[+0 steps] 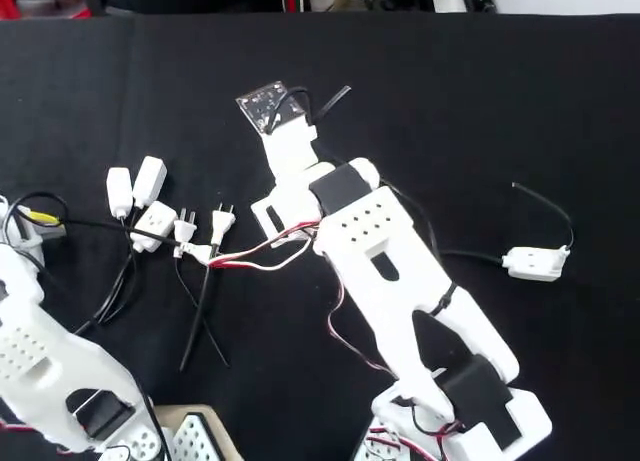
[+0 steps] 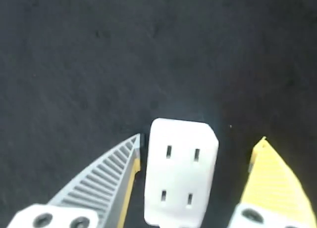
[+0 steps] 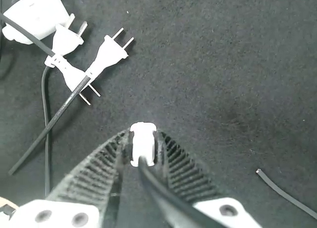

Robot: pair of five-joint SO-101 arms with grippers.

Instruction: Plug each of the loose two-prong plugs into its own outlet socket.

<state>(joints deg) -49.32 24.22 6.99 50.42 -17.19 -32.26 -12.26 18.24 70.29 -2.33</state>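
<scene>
The right gripper is clenched on a small white plastic plug. Its ribbed grey fingers press both flat sides. A glossy black cable runs back from the plug between them. In the high view this gripper sits far and a little left of centre, over the matte black cloth.

The left gripper is released and straddles a white outlet, a rounded rectangular block with two pairs of narrow slots. One finger is grey and ribbed, close against the block's side. The other is yellow and ribbed, and stands apart from it.

Three loose plugs lie left of centre. They are white and flat-bodied with thin metal prongs, and their black cords cross one another. Just left of them sits a cluster of smooth white outlet blocks. A lone outlet, oblong with a thin black cord, lies well apart on the right.
</scene>
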